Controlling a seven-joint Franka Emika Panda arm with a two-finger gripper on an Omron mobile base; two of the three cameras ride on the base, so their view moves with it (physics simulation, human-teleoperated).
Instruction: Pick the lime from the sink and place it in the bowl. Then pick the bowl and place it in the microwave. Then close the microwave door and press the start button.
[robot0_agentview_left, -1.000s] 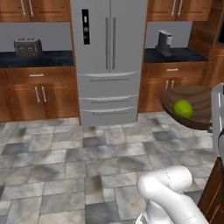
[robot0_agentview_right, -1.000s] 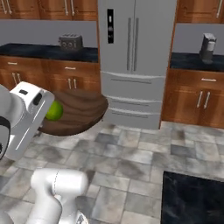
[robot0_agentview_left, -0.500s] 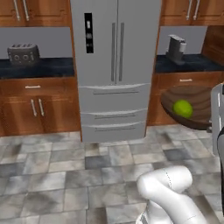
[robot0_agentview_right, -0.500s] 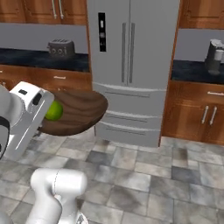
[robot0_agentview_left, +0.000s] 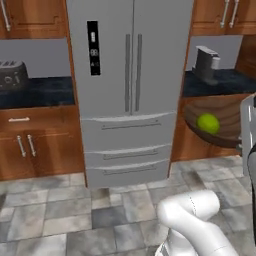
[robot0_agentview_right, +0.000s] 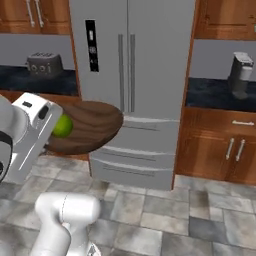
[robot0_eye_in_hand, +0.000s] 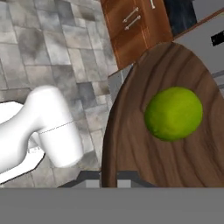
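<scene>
The dark brown wooden bowl (robot0_agentview_left: 215, 122) hangs in the air, held by its rim, with the yellow-green lime (robot0_agentview_left: 208, 123) lying inside it. From the other side, the bowl (robot0_agentview_right: 92, 127) sticks out from my white hand and the lime (robot0_agentview_right: 62, 126) sits close to the hand. In the hand view the lime (robot0_eye_in_hand: 173, 113) rests on the bowl's (robot0_eye_in_hand: 131, 131) grained inside. My gripper (robot0_eye_in_hand: 109, 178) is shut on the near rim, one dark tip on each side of it. The sink and the microwave are out of view.
A steel double-door fridge (robot0_agentview_left: 127, 90) stands straight ahead between wooden cabinets. A toaster (robot0_agentview_left: 11, 75) sits on the dark left counter and a coffee machine (robot0_agentview_left: 206, 65) on the right counter. Grey stone tiles (robot0_agentview_left: 60, 215) cover the floor.
The whole scene has shifted and the fridge has grown larger, so the base has driven closer to it. The bowl and lime keep their place in my hand.
</scene>
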